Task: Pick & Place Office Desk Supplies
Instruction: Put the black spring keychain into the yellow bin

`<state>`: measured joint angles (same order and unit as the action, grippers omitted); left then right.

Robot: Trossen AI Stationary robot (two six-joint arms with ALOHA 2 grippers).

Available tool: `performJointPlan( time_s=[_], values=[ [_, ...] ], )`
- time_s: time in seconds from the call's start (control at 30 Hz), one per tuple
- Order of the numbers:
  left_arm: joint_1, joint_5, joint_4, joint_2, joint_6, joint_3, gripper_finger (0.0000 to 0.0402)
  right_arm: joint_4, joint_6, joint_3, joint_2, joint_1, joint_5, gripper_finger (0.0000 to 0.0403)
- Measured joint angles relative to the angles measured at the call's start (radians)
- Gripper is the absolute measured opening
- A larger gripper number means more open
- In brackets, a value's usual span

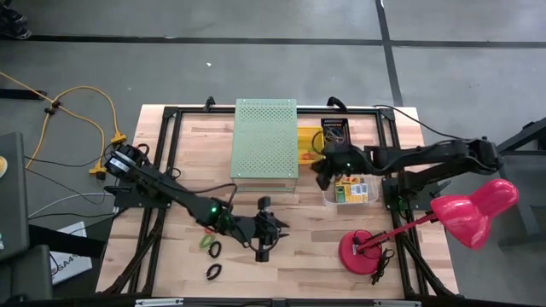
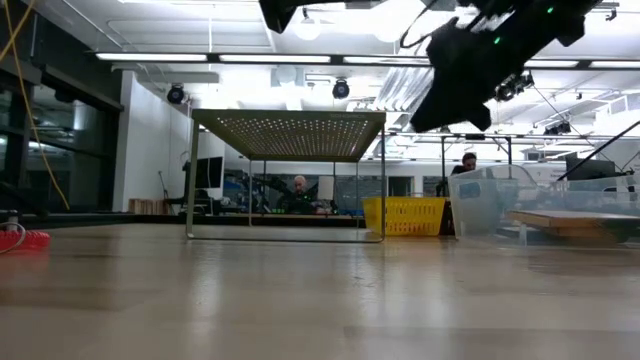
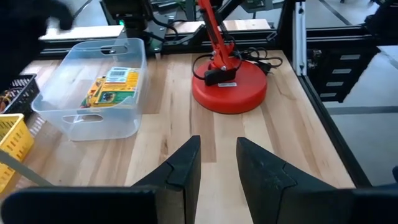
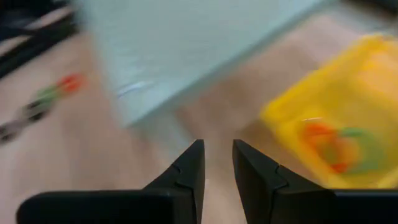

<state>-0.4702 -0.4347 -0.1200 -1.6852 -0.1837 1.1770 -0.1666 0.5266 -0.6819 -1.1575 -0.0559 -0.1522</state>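
Yellow-and-green crayon boxes (image 3: 112, 87) lie flat in a clear bin (image 1: 367, 199) right of centre. Loose elastic band loops (image 1: 210, 246) lie on the table at the near left, and more bands (image 4: 339, 146) lie in a yellow basket (image 4: 311, 112). My left gripper (image 3: 217, 142) hangs open above the table's middle near side, pointing toward the lamp's base, with nothing between its fingers. My right gripper (image 4: 217, 144) is open above the table beside the yellow basket and the bin (image 1: 322, 177), and it holds nothing.
A large pale-green perforated box (image 1: 265, 141) stands at the far middle. A black basket (image 1: 337, 132) sits to the right of the yellow one. A pink lamp (image 1: 473, 209) leans over the right side on its red base (image 3: 229, 90). Bare wood lies between the grippers.
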Motion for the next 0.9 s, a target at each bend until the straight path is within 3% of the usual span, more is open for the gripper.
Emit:
performJointPlan(
  time_s=[0.13,0.23,0.53,0.9],
  values=[
    [-0.021,0.0,0.0,0.0,0.0,0.0,0.01,0.029,0.001,0.0,0.001,0.08,0.136,0.007],
    [-0.043,0.0,0.001,0.0,0.0,0.0,0.01,0.072,0.002,0.0,-0.009,0.15,0.162,0.007],
    [-0.121,0.0,0.155,0.0,-0.149,0.0,0.01,0.244,-0.014,0.0,-0.019,0.366,0.072,0.007],
    [-0.244,-0.009,0.573,0.0,-0.606,0.0,0.01,0.344,-0.059,0.0,-0.088,0.494,-0.013,0.007]
  ],
)
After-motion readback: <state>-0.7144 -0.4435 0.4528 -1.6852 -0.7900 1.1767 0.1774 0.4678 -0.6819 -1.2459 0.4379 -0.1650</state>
